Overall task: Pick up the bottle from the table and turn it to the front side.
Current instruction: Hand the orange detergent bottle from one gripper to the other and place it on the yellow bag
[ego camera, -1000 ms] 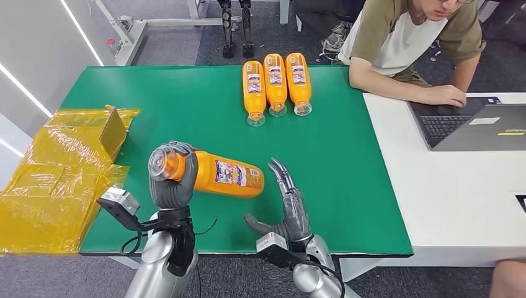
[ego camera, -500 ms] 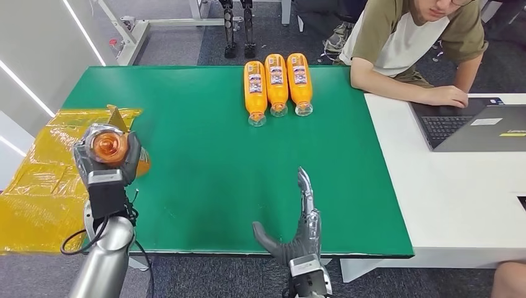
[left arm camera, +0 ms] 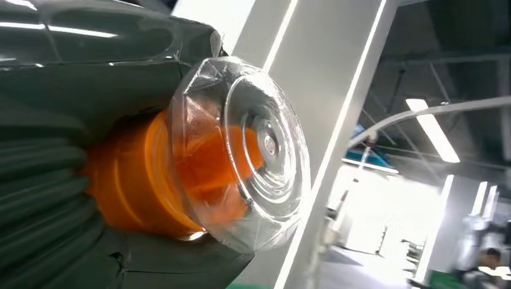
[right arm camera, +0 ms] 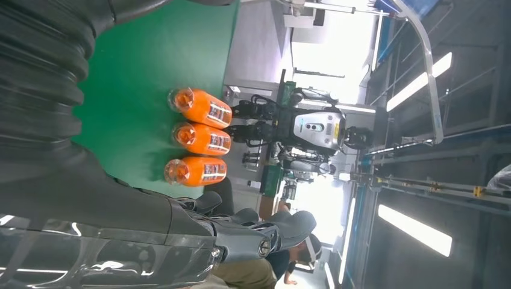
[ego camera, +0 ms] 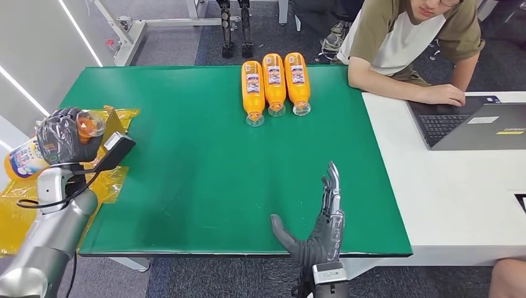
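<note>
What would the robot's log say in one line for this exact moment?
left hand: holds bottle over yellow wrap | right hand: open, above mat | three bottles: lying at far edge

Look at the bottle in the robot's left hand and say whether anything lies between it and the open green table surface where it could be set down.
The upright cardboard flap does. The left hand holds the bottle out past the table's left edge, over the yellow plastic sheet. The green table beside it is bare; the three other bottles lie at its far edge.
</note>
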Robot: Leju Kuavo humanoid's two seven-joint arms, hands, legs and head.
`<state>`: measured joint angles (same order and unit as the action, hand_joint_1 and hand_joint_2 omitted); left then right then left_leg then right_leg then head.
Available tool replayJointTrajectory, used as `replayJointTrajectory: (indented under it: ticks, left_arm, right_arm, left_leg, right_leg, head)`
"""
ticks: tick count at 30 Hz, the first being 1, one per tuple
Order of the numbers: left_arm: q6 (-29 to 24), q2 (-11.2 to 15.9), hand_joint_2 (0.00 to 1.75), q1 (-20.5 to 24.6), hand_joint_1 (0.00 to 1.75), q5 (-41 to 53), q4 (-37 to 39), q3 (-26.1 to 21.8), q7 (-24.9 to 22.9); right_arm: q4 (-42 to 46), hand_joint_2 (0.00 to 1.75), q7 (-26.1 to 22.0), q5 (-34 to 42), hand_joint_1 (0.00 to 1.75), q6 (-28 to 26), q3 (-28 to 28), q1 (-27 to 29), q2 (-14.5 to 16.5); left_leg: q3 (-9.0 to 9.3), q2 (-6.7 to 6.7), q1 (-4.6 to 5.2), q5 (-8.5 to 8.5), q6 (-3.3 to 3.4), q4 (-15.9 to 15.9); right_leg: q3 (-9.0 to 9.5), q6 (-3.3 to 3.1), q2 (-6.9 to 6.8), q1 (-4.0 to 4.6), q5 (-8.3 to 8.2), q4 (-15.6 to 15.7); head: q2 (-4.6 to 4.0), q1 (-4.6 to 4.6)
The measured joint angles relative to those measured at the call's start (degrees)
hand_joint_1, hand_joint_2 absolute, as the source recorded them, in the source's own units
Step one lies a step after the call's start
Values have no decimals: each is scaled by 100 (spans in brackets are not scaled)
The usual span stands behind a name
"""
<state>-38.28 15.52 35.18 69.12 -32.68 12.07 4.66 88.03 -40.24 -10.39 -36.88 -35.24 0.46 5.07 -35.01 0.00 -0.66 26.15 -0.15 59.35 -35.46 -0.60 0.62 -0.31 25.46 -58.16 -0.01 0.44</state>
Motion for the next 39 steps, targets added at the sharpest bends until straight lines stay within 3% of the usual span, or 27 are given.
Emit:
replayJointTrajectory:
  ticks: [6, 15, 26, 32, 39]
  left_arm:
    - [561, 92, 175, 474, 175, 986, 722, 219, -542]
    - [1119, -27, 175, 343, 175, 1649, 1253, 678, -777]
    - [1250, -182, 175, 84, 175, 1862, 1446, 804, -592]
    - [1277, -364, 175, -299, 175, 1990, 1487, 913, -420]
    - [1475, -574, 175, -349, 175, 1918, 1533, 922, -289]
  right_arm:
    - [62, 175, 1, 2, 0, 100, 35, -5, 43]
    - [62, 175, 2, 3, 0, 232, 108, -85, 144]
    - [43, 175, 2, 21, 0, 318, 129, -124, 174]
    - [-51, 175, 2, 97, 0, 463, 129, -204, 206]
    - [-144, 175, 2, 102, 0, 528, 129, -250, 230]
  left_leg:
    - [0, 0, 2, 0, 0, 0]
    - [-1, 1, 2, 2, -1, 0]
    - [-2, 1, 2, 3, -2, -1]
    - [-4, -1, 2, 3, -2, 0]
    - [-5, -5, 2, 3, -1, 0]
  right_leg:
    - [3, 0, 0, -2, 0, 0]
    - [0, 0, 0, -3, 0, 2]
    - [-1, 0, 1, -3, 0, 2]
    - [-2, 1, -1, -3, 1, 3]
    - [-1, 1, -6, -3, 1, 3]
  head:
    - [1, 0]
    - [1, 0]
    - [1, -1]
    - [0, 0]
    - [1, 0]
